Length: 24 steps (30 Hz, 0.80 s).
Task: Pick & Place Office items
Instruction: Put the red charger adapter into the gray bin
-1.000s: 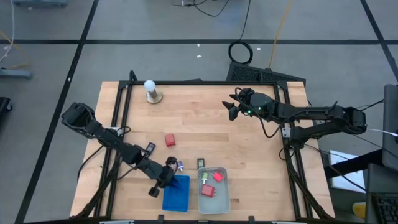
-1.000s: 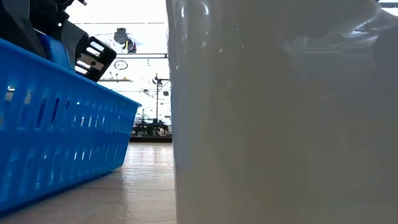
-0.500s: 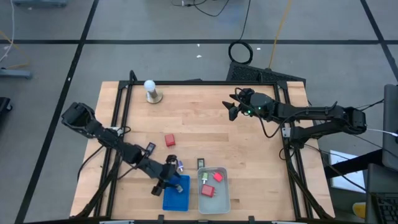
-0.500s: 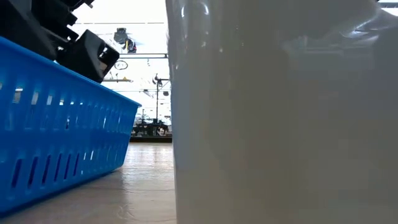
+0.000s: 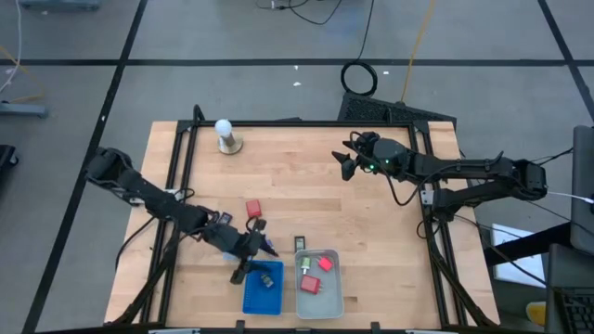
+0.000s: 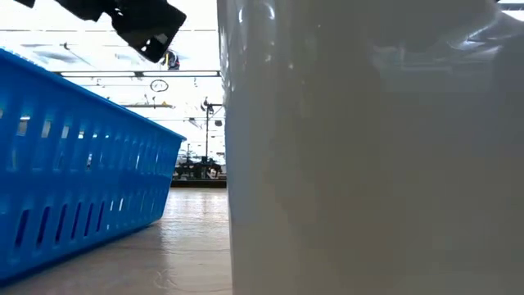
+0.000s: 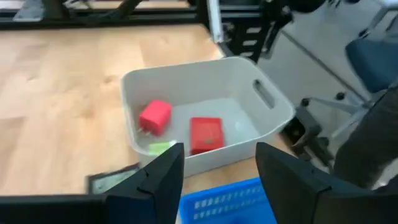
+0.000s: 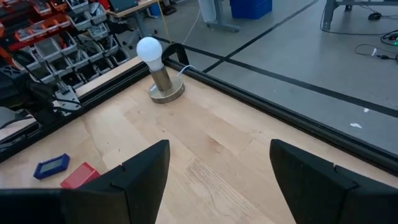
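High view: a small green-topped item (image 5: 266, 281) is seen lying in the blue plastic tray (image 5: 263, 295), just below the left gripper (image 5: 252, 256), whose fingers are parted and empty.

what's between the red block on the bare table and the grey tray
In the high view, a small dark item lies between the red block and the grey tray.

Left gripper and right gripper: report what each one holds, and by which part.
Nothing is held. The left gripper is open and empty above the trays; the right gripper is open and empty over bare table.
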Tool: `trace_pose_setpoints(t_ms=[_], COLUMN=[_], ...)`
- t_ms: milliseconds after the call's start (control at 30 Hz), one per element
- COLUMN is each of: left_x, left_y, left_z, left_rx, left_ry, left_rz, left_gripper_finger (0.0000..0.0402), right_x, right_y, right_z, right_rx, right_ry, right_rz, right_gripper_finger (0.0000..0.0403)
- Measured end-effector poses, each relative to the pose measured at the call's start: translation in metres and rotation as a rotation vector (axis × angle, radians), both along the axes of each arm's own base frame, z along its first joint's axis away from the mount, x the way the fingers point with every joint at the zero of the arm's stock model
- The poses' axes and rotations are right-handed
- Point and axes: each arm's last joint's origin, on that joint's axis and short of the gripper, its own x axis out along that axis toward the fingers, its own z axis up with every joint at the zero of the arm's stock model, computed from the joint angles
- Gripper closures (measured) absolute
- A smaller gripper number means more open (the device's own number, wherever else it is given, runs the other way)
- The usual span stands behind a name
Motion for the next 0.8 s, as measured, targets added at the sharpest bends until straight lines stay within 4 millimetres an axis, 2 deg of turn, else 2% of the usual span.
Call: trace_pose_setpoints(t_ms=[100,233,467,600,800], left_x=[0.006,0.012,0.011,0.008,0.003], left_y=[0.012,0.031,0.062,0.07,0.073], left_z=[0.004,0.01,0.034,0.05,0.069], left_rx=[-0.003,-0.097,-0.28,-0.373,-0.287], left_ry=[0.029,0.083,0.114,0.144,0.263], left_rz=[0.056,0.214,0.524,0.61,0.635], left_gripper_finger=[0.0213,0.0217,0.0196,0.0183,0.0177], right_x=[0.0,0.0,0.0,0.0,0.001], right_y=[0.0,0.0,0.0,0.0,0.003], right_z=[0.0,0.0,0.0,0.0,0.0], right_rx=[-0.005,-0.005,-0.042,-0.031,0.023], right_ry=[0.003,0.004,0.028,0.025,-0.005], right_rz=[0.001,0.001,0.013,0.018,0.101], right_gripper_finger=[0.0135,0.0135,0.0135,0.0135,0.0135])
